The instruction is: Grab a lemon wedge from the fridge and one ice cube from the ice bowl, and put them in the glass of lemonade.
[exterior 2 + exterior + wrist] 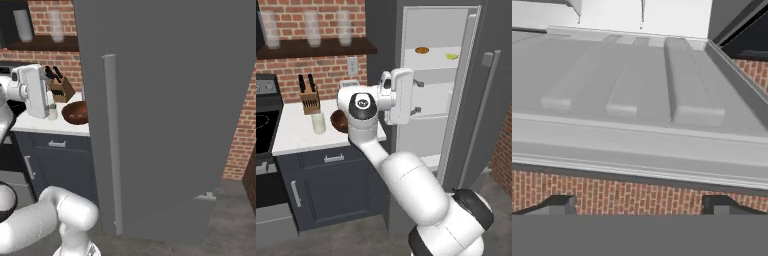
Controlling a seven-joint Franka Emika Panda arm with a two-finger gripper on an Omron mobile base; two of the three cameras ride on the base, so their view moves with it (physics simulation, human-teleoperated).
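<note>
Left base view: the fridge (476,100) stands open, the lemon wedge (452,56) untouched on its upper-right shelf; the glass of lemonade (318,122) waits at left. Right base view: the ice bowl (76,113) sits centre-left. Hand view: the gripper (639,204) is spread, empty.

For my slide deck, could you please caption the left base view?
White arm's open gripper faces the open dark grey fridge, where a small yellow-green lemon wedge lies on the top white shelf.

A knife block (310,98) stands on the white counter (296,137) below a shelf (316,48) holding three frosted glasses (312,28).
</note>
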